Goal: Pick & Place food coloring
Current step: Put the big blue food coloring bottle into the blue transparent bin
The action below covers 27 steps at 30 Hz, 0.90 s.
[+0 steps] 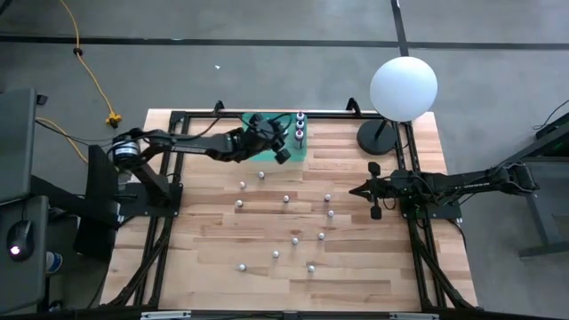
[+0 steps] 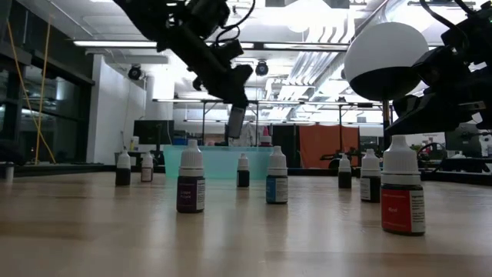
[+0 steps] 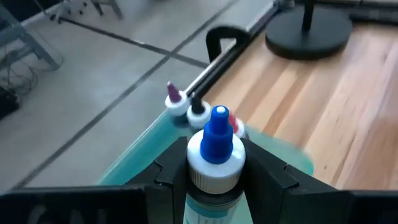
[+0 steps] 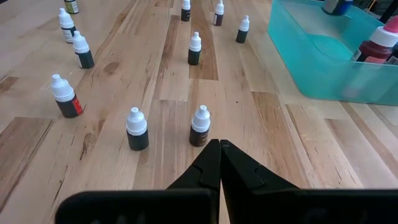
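My left gripper [image 1: 283,148] is shut on a small food coloring bottle with a blue tip and white cap [image 3: 217,146], above the teal bin [image 1: 267,124] at the table's far side. In the low view the bottle [image 2: 235,121] hangs above the bin [image 2: 219,163]. Three bottles with purple, black and red tips [image 3: 186,107] stand in the bin's far right corner. Several white-capped bottles [image 1: 286,198] stand upright on the wood table. My right gripper [image 1: 360,190] is shut and empty, over the table's right part, near two bottles [image 4: 200,126]. My left gripper pinches the bottle at its white cap [image 3: 214,165] between its two fingers [image 3: 168,177], one on each side. The fingers slant down from above. The bottle hangs below them, about upright with its blue tip up, lifted clear above the teal bin.
A white globe lamp [image 1: 403,87] on a black round base [image 1: 378,138] stands at the table's far right corner. A black frame runs along the table's edges [image 1: 178,120]. Bare wood lies along the near edge [image 1: 293,293].
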### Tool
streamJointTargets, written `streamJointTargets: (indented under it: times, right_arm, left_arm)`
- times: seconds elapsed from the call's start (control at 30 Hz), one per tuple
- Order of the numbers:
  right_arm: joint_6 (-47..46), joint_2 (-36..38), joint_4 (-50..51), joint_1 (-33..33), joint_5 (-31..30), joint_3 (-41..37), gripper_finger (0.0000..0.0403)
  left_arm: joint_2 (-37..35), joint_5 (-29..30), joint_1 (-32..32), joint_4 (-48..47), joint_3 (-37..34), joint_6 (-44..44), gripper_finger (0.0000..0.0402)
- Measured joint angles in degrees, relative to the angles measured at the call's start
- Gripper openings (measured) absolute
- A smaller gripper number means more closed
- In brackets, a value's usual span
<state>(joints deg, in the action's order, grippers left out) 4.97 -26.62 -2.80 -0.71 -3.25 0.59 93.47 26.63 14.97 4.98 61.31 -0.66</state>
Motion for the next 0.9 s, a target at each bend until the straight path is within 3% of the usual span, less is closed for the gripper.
streamJointTargets:
  times: [0.53,0.9]
  right_arm:
    - [0.0,0.0,0.0,0.0,0.0,0.0,0.0]
    - [0.0,0.0,0.0,0.0,0.0,0.0,0.0]
  left_arm:
    - [8.6,2.7,-0.8,9.1,0.2,-15.3,0.0111]
    - [13.8,4.6,-1.6,14.1,0.2,-16.8,0.0111]
